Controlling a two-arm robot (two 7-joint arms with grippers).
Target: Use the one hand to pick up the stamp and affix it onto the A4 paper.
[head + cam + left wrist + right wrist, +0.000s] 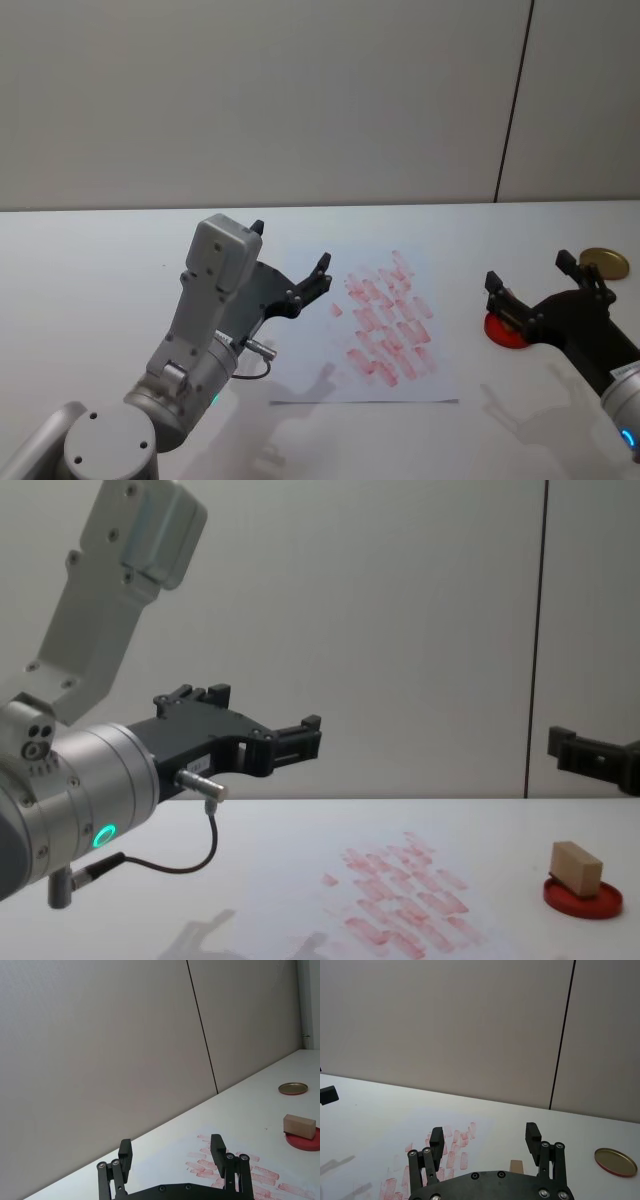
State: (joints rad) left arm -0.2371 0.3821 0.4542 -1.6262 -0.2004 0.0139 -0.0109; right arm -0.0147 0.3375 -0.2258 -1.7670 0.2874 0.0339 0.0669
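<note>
Two grippers were spread wide and empty: left gripper [290, 250] above the A4 paper [375, 325], right gripper [530, 270] above the red ink pad [590, 902] bearing the stamp [577, 868], which the right wrist view half hid.

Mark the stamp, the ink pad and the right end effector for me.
stamp [577, 868], chest view, its side face.
ink pad [590, 905], chest view, red front rim.
right end effector [484, 1131], right wrist view, midway between fingertips.
</note>
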